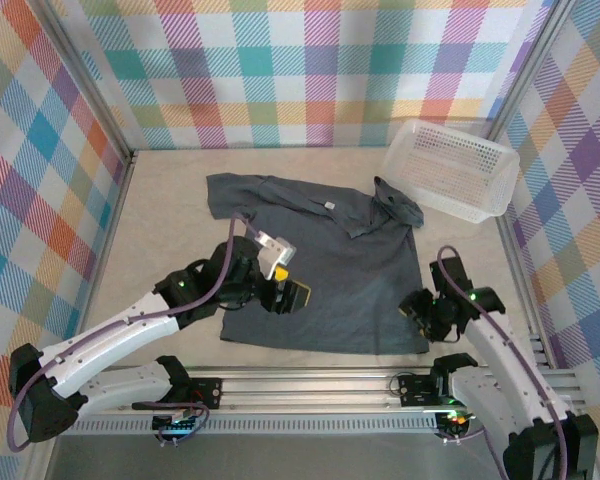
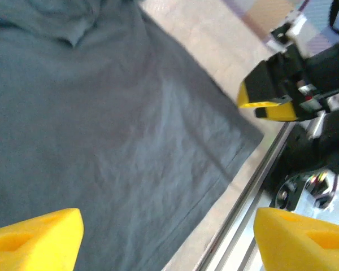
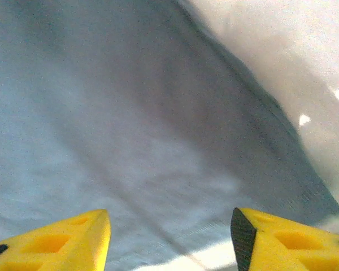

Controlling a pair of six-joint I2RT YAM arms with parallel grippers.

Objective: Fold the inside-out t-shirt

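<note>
The inside-out t-shirt (image 1: 325, 265) lies spread flat beside the white mesh basket (image 1: 450, 165), with the basket-side sleeve bunched. No fold is visible, so all folding remains. The left gripper (image 1: 292, 295) and right gripper (image 1: 420, 308) are over the shirt, fingers parted and empty.

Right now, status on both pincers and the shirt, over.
Left pincer open over t-shirt, near-left. Right pincer open at near-right corner. Spread flat, unfolded, one sleeve bunched. Basket beyond, far right.

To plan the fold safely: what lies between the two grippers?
In the top view, the lower half of the t-shirt lies between the left gripper and the right gripper, spread flat.
</note>
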